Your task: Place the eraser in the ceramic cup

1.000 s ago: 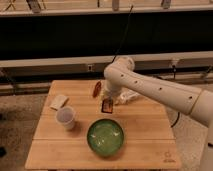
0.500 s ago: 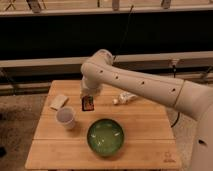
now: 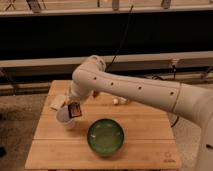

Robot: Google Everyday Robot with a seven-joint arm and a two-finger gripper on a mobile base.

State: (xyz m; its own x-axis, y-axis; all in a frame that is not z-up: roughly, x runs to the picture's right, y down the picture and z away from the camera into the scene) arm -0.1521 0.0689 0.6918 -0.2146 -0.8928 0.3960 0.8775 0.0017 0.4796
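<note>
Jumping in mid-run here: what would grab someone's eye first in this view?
The big white robot arm sweeps in from the right across the wooden table. Its gripper holds the small dark eraser with orange-red markings right over the rim of the pale ceramic cup at the table's left. Next comes the glossy green bowl near the front middle, with a flat beige piece behind the cup.

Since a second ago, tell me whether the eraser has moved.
Yes. The eraser, carried at the gripper, has shifted left across the table, from behind the green bowl to the ceramic cup, at its rim.
</note>
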